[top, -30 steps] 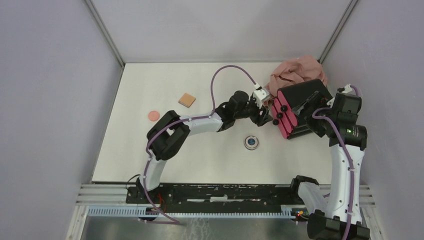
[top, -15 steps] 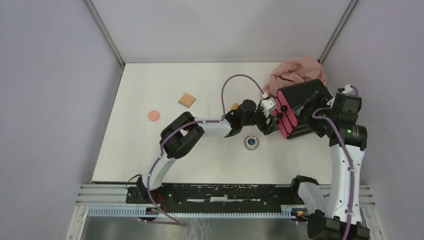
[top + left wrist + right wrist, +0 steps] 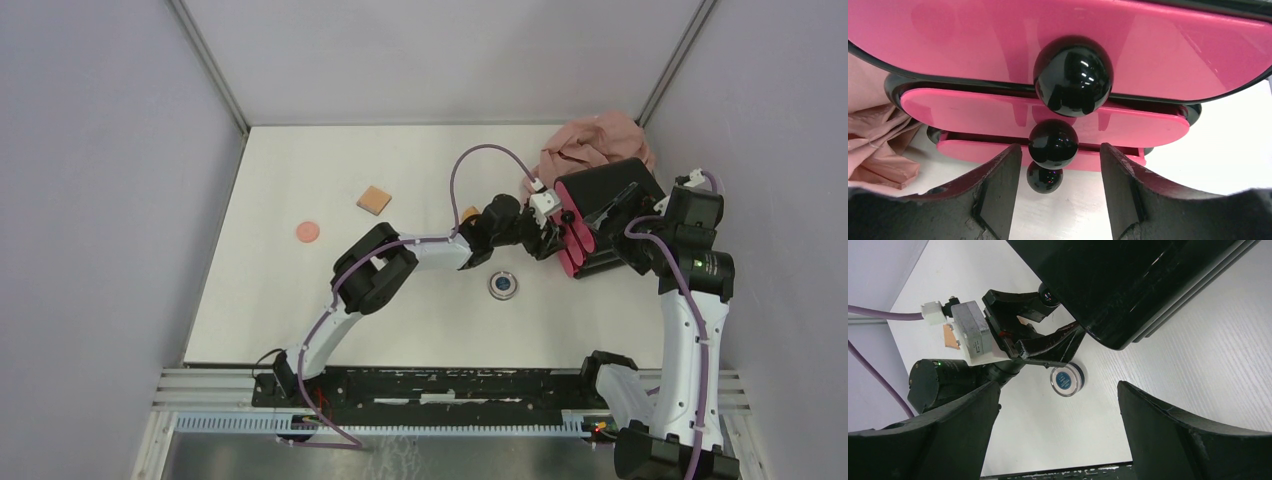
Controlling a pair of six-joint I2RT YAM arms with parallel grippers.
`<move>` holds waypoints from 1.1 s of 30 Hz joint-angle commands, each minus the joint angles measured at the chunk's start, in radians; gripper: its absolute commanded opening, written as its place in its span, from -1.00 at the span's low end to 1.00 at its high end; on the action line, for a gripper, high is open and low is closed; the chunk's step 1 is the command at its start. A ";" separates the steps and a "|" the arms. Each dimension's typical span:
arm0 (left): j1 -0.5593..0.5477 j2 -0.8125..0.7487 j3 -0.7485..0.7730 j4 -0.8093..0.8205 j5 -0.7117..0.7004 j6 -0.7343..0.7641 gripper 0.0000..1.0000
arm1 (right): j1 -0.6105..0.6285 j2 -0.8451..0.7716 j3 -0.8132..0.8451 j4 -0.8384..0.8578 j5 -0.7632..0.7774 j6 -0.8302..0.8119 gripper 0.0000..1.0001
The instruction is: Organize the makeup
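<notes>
Counted across the white surface (image 3: 300, 320) from its left edge:
- one round salmon puff (image 3: 307, 232), close to that edge
- one tan square pad (image 3: 374, 200), a little right of the puff and nearer the far edge
- one orange sponge (image 3: 469, 212), only partly seen behind the left arm
- one round silver compact (image 3: 504, 285) with a blue centre, right of the middle

Toward the right edge, one black box (image 3: 610, 190) lying tilted, with three magenta drawers (image 3: 948, 40) and three black round knobs (image 3: 1053, 144). In the far right corner, one crumpled pinkish-beige cloth (image 3: 595, 140), touching the box.

Compared with a second ago:
- left arm stretched further right
- left hand (image 3: 1060, 150) brought from just short of the knobs up to the drawer fronts
- orange sponge uncovered, hidden under the arm before
- puff, pad, compact and box unmoved

Left hand spread, its fingers (image 3: 998, 190) on either side of the middle knob with a gap on each side, pinching nothing. Compact just toward the near edge from that hand, apart from it. Sponge just toward the far edge from its wrist.

Right hand (image 3: 1058, 386) spread wide close by the box's right side, with nothing between its fingers. Compact lying on the surface beyond them, apart.
</notes>
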 commanded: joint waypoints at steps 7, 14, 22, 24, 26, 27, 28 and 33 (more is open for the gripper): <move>-0.004 0.033 0.090 -0.013 0.025 0.000 0.03 | -0.003 -0.014 0.006 0.030 -0.009 0.004 0.89; -0.003 -0.002 0.047 -0.003 0.010 0.004 -0.27 | -0.003 -0.009 0.014 0.031 -0.011 0.005 0.89; -0.003 -0.102 -0.053 -0.009 -0.021 0.042 -0.86 | -0.003 -0.013 0.004 0.033 -0.015 0.009 0.89; -0.002 -0.129 -0.093 -0.004 -0.033 0.051 -0.93 | -0.003 -0.014 0.001 0.036 -0.014 0.009 0.89; -0.002 -0.157 -0.140 0.010 -0.040 0.056 -0.94 | -0.003 -0.012 -0.001 0.038 -0.015 0.012 0.89; -0.002 -0.171 -0.164 0.019 -0.043 0.055 -0.94 | -0.003 -0.012 -0.002 0.040 -0.016 0.012 0.89; -0.003 -0.186 -0.187 0.031 -0.043 0.051 -0.94 | -0.004 -0.011 -0.004 0.043 -0.017 0.012 0.89; -0.001 -0.223 -0.265 0.050 -0.058 0.042 -0.93 | -0.004 -0.012 -0.012 0.047 -0.020 0.015 0.89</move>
